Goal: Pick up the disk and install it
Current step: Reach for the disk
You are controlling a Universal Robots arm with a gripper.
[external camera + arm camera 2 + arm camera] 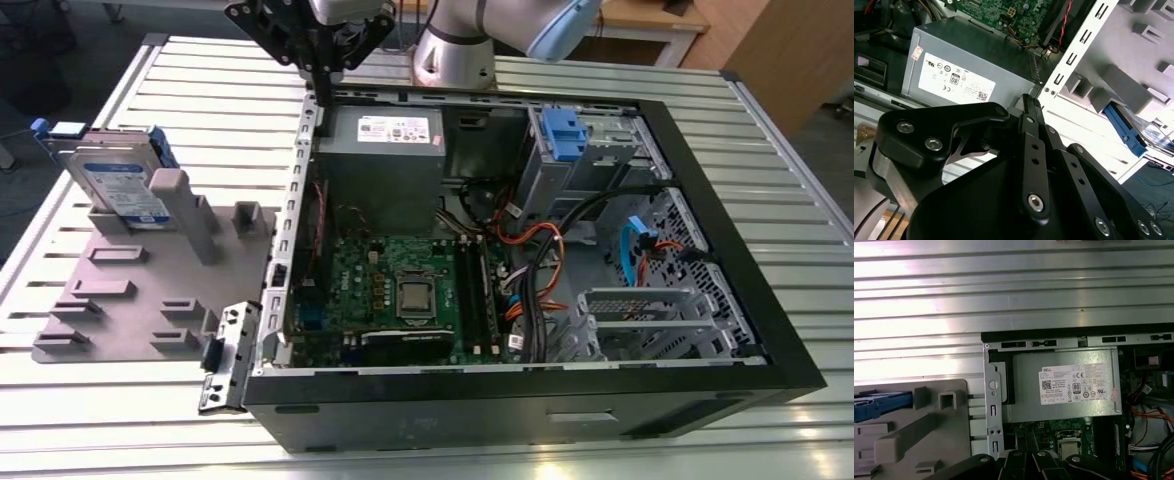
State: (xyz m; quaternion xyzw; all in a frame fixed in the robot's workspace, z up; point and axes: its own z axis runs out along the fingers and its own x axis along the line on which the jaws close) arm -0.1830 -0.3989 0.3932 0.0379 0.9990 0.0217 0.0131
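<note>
The disk (118,182), a silver drive with a blue-and-white label in a blue plastic carrier, stands on edge in a grey fixture plate (127,290) at the exterior view's left, outside the computer case. Its blue carrier (1124,127) also shows in both wrist views (879,402). My gripper (318,118) hangs over the case's back corner beside the power supply, well apart from the disk. Its black fingers (1029,102) are shut, with nothing between them.
The open black computer case (747,250) lies on a slatted metal table (200,80). Inside are a grey power supply (384,130), the green motherboard (400,290), cables, and a metal drive bay with a blue bracket (561,135). The fixture carries grey posts and slots.
</note>
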